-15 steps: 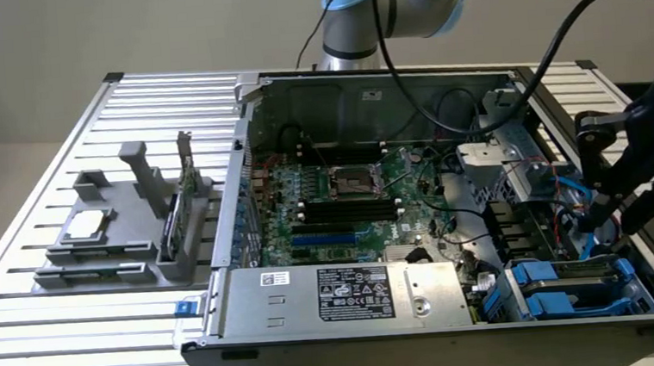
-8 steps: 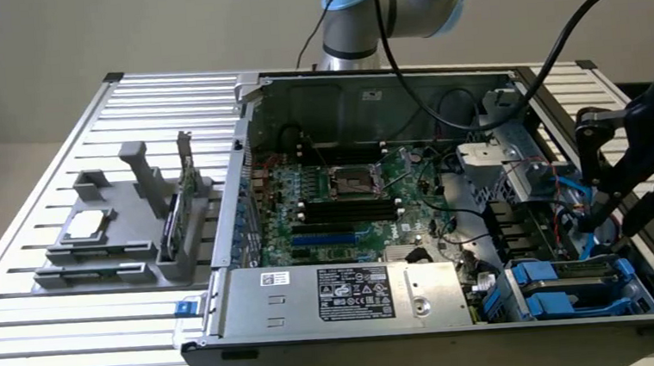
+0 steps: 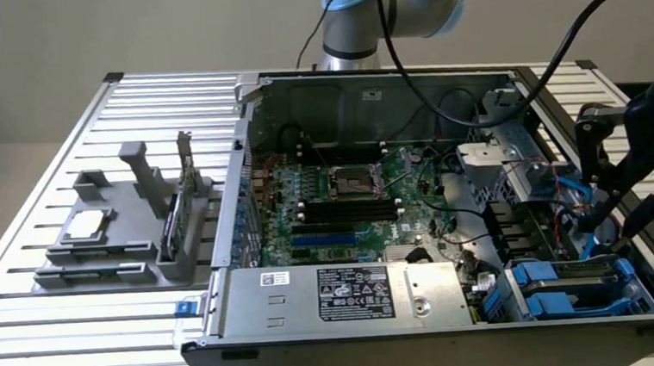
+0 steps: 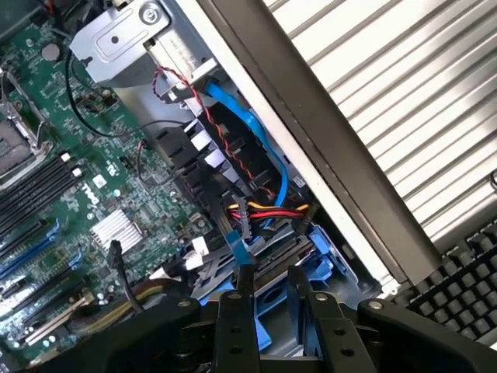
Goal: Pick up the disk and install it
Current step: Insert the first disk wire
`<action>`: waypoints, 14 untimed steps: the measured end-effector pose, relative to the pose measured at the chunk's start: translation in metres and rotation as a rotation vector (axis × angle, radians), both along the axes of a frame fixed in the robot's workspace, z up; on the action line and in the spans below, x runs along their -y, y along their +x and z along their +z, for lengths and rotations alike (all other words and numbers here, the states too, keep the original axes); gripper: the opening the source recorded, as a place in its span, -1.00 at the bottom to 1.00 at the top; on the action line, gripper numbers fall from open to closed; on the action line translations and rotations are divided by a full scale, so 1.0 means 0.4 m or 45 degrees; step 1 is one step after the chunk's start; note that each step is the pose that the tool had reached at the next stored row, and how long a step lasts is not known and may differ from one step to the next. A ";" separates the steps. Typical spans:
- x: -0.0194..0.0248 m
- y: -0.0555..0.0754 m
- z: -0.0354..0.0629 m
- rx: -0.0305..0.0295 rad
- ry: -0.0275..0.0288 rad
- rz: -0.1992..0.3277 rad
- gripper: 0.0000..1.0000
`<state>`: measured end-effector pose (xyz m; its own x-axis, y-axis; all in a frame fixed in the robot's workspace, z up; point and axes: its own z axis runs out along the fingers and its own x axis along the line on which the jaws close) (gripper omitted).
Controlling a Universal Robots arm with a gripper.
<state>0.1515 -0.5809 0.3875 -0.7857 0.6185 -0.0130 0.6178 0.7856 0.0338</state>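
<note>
Disk (image 3: 571, 285) sits low in the near corner of the open computer case (image 3: 245, 154), on the exterior view's right. Its blue frame (image 4: 314, 260) lies flat, and the long side seems to run along the case's near wall. The gripper (image 4: 272, 272) is right over it, pointing down into that corner (image 3: 593, 229). Blue plastic shows on both sides of the jaws and through the gap, but I cannot tell whether they pinch the frame or stand free of it.

It's tight in there. The case's side wall (image 4: 311, 132) runs just beside the frame. Just past the jaws a bunch of red, yellow and black wires (image 4: 268, 210) crosses the bay, and a blue cable (image 4: 264, 128) loops down to it. Beyond those stands a silver bracket (image 4: 116, 43).

Further across the case, the green circuit board (image 3: 340, 191) fills the floor. A metal box with a label (image 3: 347, 294) lies along the near wall next to the disk.

Out on the slatted worktop (image 3: 38, 341), well apart on the exterior view's left, a grey holder (image 3: 113, 250) carries a small square chip (image 3: 88, 224) and an upright green card (image 3: 174, 215). A keyboard (image 4: 466, 287) lies outside the side wall.
</note>
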 end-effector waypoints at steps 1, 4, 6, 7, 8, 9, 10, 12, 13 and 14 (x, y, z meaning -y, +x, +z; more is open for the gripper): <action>0.000 0.000 0.000 -0.0001 0.0000 -0.018 -0.37; 0.000 0.000 0.000 0.0000 0.0000 -0.070 -0.37; 0.000 0.000 0.000 0.0000 0.0000 -0.104 -0.37; 0.000 0.000 0.000 0.0000 0.0000 -0.121 -0.37; 0.000 0.000 0.000 0.0000 0.0000 -0.138 -0.37; 0.000 0.000 0.000 -0.0001 0.0001 -0.155 -0.37; 0.000 0.001 0.000 0.0000 0.0000 -0.170 -0.37; 0.000 0.002 0.000 0.0000 -0.0003 -0.198 -0.37; 0.000 0.003 0.000 0.0001 -0.0007 -0.210 -0.37; 0.000 0.004 0.000 0.0001 -0.0014 -0.221 -0.37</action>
<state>0.1532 -0.5807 0.3874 -0.6670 0.7449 -0.0138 0.7443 0.6670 0.0331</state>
